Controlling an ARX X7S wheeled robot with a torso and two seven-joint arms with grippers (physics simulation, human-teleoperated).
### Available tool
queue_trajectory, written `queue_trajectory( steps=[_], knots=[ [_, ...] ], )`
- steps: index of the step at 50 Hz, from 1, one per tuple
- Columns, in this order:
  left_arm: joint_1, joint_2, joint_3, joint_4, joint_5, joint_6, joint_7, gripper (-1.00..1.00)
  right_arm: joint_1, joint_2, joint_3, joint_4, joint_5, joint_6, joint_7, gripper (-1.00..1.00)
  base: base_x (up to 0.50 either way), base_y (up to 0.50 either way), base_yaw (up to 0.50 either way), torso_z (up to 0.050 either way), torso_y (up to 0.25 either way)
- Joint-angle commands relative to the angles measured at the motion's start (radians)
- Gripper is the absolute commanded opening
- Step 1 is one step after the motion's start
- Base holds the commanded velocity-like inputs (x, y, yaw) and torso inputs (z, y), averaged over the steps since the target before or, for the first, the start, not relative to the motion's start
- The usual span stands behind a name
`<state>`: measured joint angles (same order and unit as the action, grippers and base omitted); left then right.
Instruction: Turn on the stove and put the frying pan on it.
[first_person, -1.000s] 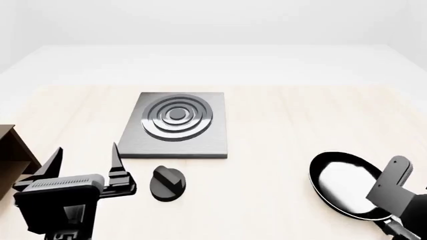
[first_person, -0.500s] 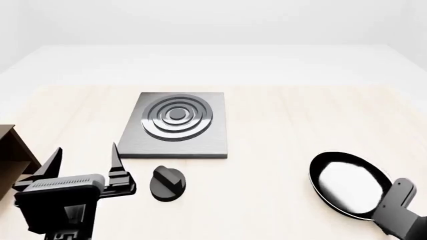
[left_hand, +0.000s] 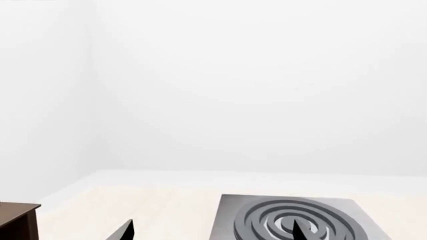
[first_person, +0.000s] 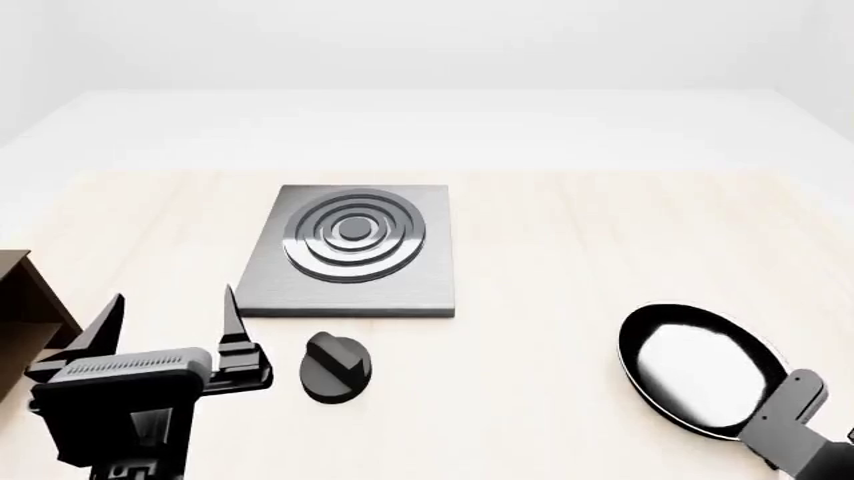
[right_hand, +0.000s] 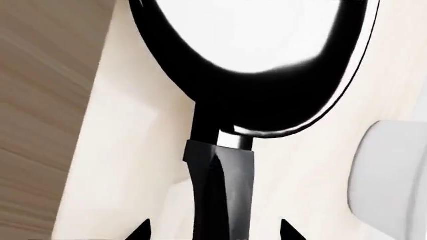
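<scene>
The stove (first_person: 407, 290) is a grey square plate with dark burner rings at the table's middle. It also shows in the left wrist view (left_hand: 230, 220). Its round black knob (first_person: 335, 367) lies apart, just in front of it. My left gripper (first_person: 171, 318) is open and empty, left of the knob; in the left wrist view (left_hand: 213, 232) only its fingertips show. The frying pan (first_person: 701, 370) lies at the front right. My right gripper (first_person: 798, 425) is low in front of the pan. In the right wrist view my right gripper (right_hand: 215, 232) is open, its fingertips (right_hand: 142, 231) astride the pan's handle (right_hand: 220, 185) with gaps on both sides.
A brown wooden shelf (first_person: 20, 290) stands at the left edge, close to my left gripper, and also shows in the left wrist view (left_hand: 17, 220). A white rounded object (right_hand: 390, 180) lies beside the pan's handle. A brown wood-grain surface (right_hand: 40, 100) runs along the table's edge.
My right gripper has drawn back from over the pan's rim toward the front right corner, along the handle. The left arm, the pan, the stove and the knob have not moved.
</scene>
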<state>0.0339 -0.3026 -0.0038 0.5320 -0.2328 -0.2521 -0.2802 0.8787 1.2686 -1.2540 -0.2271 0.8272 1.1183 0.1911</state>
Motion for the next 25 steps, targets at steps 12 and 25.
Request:
queue_trajectory(
  steps=[12,25],
  knots=[
    [-0.002,-0.007,0.005,-0.005,0.000,0.005,-0.010,1.00,-0.085,-0.031,-0.017,0.085,-0.043,-0.097,0.040,-1.00,0.01,0.00,0.00,-0.004,0.000],
    [0.002,-0.011,0.007,0.001,-0.003,0.007,-0.015,1.00,0.026,0.031,0.014,-0.049,-0.053,-0.003,-0.010,-1.00,0.00,0.00,0.00,0.000,0.000]
  ],
)
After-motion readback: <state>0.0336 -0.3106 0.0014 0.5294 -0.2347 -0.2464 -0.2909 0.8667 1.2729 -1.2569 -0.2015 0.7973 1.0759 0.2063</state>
